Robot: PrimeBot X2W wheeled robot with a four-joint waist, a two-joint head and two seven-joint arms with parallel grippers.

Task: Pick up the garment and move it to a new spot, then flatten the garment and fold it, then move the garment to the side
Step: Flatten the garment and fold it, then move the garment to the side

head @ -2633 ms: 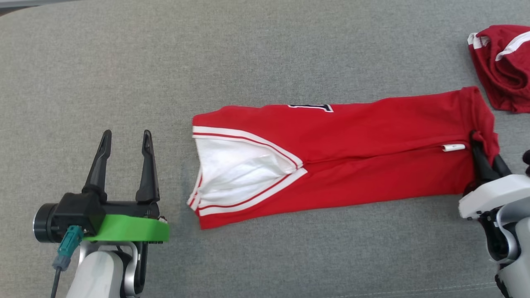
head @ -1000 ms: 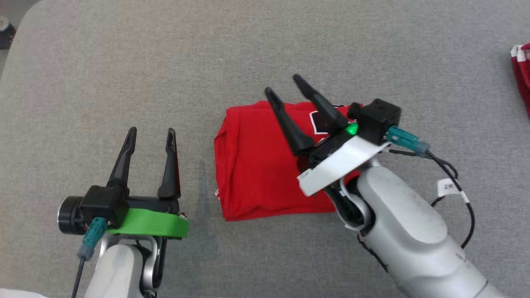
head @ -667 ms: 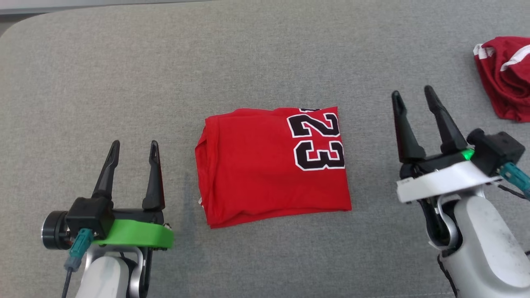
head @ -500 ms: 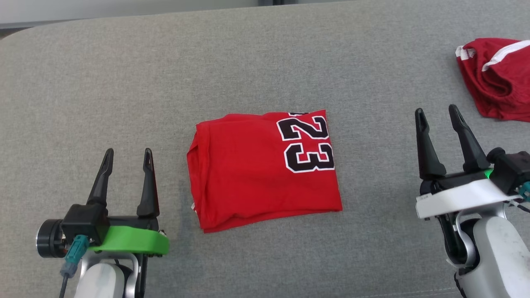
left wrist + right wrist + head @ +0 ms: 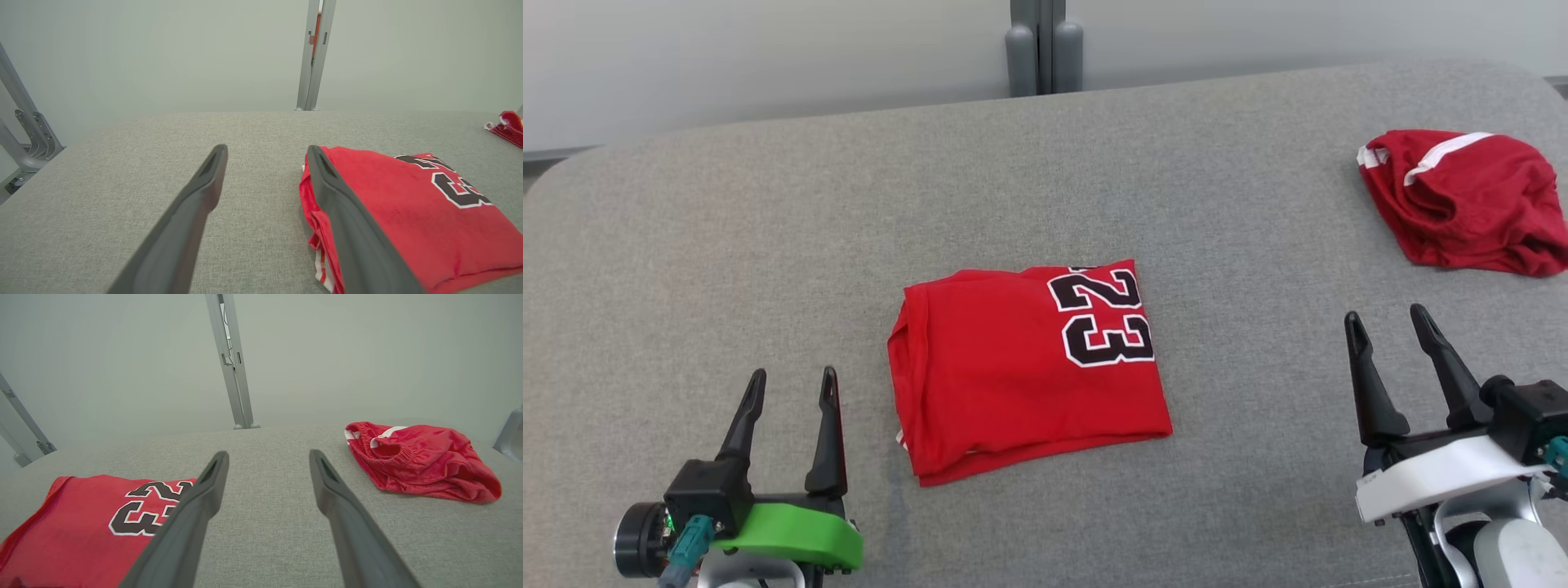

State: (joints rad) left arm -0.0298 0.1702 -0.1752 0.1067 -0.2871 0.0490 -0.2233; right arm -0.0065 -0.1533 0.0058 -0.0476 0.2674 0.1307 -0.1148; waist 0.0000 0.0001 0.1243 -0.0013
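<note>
Garment (image 5: pixel 1021 371), red with a black 23 (image 5: pixel 1103 327), lies folded into a flat rectangle on the grey bench (image 5: pixel 768 229), number side up. You will find the left claw (image 5: pixel 793 371) just left of the garment, jaws wide, holding nothing, apart from the cloth. You will find the right claw (image 5: pixel 1385 311) well to the garment's right, jaws likewise wide and empty. A crumpled red piece with white trim (image 5: pixel 1462 200) sits well beyond the garment's far right corner.

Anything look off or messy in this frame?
Folded red jersey lies slightly askew, white trim poking out at its near-left corner. A second red garment sits crumpled at the far right. No damage visible.
</note>
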